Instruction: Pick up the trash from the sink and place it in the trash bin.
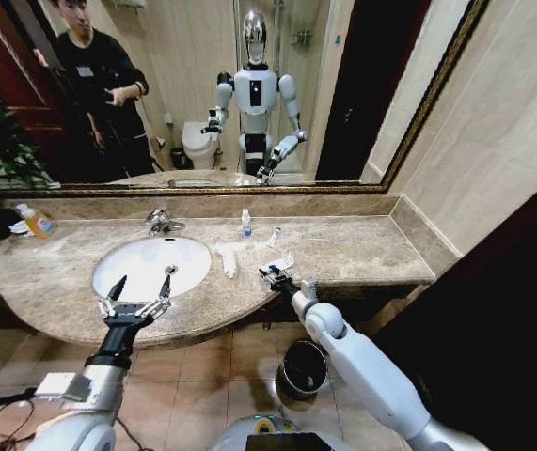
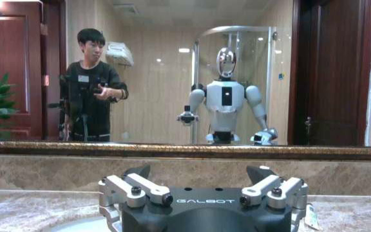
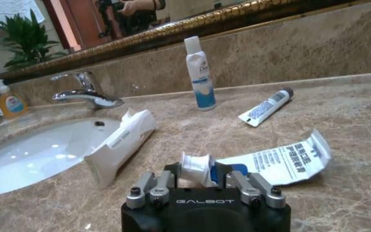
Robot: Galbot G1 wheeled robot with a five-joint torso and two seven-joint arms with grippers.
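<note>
Beige marble counter (image 1: 362,249) has a spray bottle (image 3: 199,75), small tube (image 3: 266,107), white packet (image 3: 121,143), flattened wrapper (image 3: 282,158), orange soap bottle (image 1: 38,222).

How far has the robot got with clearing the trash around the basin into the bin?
Nothing looks binned yet. The right gripper is closing on a white-and-blue packet on the beige marble counter. The long white tissue pack and small white tube remain. The left gripper hovers open by the white oval sink.
</note>
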